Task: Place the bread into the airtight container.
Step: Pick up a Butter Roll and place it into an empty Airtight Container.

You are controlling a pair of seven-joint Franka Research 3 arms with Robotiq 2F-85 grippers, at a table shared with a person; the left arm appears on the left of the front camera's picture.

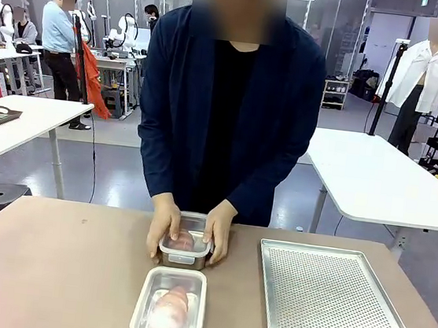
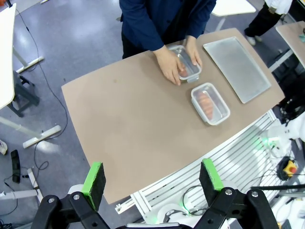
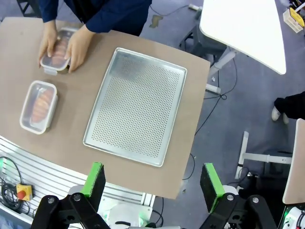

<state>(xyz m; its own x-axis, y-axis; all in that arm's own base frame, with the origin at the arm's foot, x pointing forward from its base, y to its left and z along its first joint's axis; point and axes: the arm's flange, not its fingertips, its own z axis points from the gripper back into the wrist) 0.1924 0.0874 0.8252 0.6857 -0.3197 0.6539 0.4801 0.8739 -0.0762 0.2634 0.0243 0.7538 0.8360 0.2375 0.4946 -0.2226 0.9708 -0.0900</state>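
Two clear airtight containers stand on the brown table. The near container (image 1: 170, 306) (image 2: 210, 103) (image 3: 38, 106) has its lid on, and bread (image 1: 172, 304) (image 2: 206, 102) (image 3: 40, 104) shows through it. The far container (image 1: 185, 243) (image 2: 187, 63) (image 3: 59, 51) also holds bread (image 1: 182, 240) (image 3: 59, 53), and the person's two hands (image 1: 164, 225) (image 2: 167, 65) (image 3: 79, 46) press on its sides. My left gripper (image 2: 152, 184) hangs open high above the table's near edge. My right gripper (image 3: 151, 185) is open too, high over the table's right end.
A perforated metal tray (image 1: 337, 308) (image 2: 237, 67) (image 3: 135, 104) lies to the right of the containers. The person (image 1: 230, 102) stands at the far edge of the brown table (image 1: 48, 271). White tables and other people are in the background.
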